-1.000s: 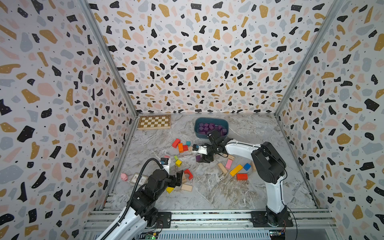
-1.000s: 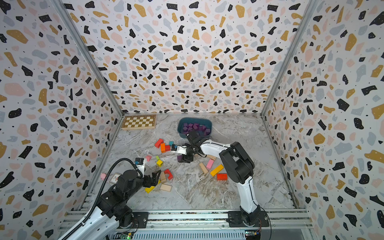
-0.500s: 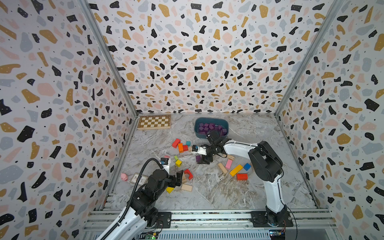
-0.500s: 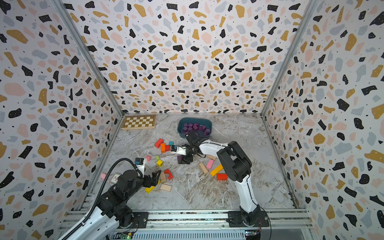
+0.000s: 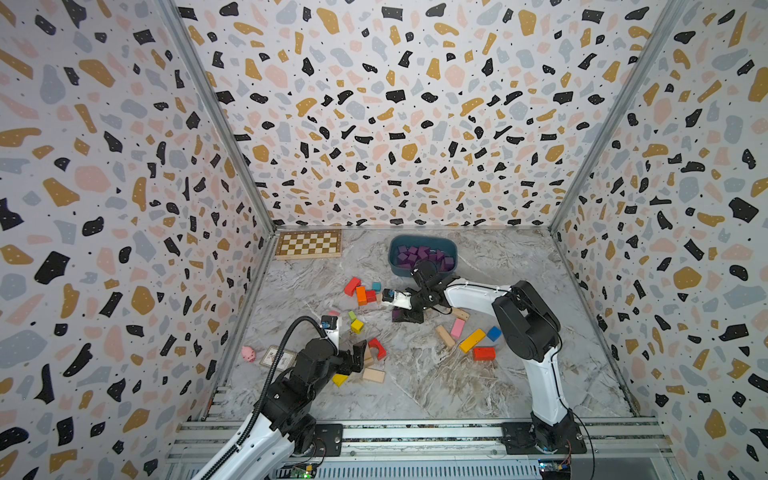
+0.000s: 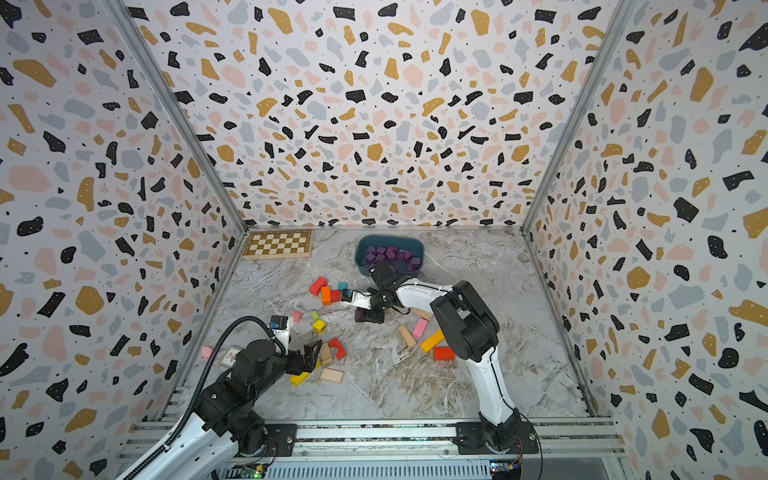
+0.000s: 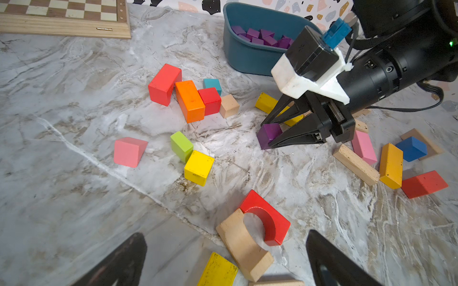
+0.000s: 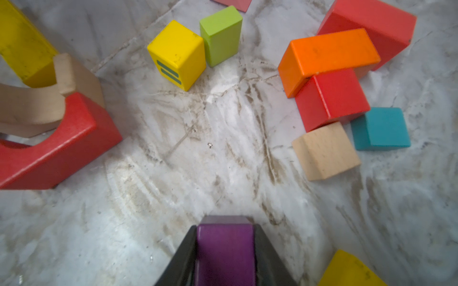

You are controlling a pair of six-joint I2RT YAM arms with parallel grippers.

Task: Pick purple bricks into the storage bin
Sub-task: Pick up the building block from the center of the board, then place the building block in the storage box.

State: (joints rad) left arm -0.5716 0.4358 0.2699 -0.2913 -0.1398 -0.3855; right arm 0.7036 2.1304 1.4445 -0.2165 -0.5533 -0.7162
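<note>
One purple brick (image 7: 269, 132) sat clamped between the two black fingers of the right pincer (image 7: 266, 135). It was low at the marble worktop (image 7: 74, 198), in the open stretch between the storage bin (image 7: 247, 57) and the scatter of coloured blocks. The right wrist view showed the same grip from behind, with the brick filling the gap and a finger flat against each side. Whether it had left the surface could not be told.

A second earlier those jaws had stood wider around the brick, and they had since drawn in onto it. In both top views the right arm's elbow had shifted a little toward the left arm's side.

The pile of purple bricks (image 5: 419, 254) lay inside the bin. The bin stood at the back of the worktop, near the chessboard (image 5: 309, 244) and just beyond the right pincer. Both looked the same as before.

The left pincer (image 5: 356, 357) hung with its jaws spread wide, holding nothing, above a red arch (image 7: 270, 222) and a tan arch (image 7: 241, 242) near the front. It had not moved over that second.
</note>
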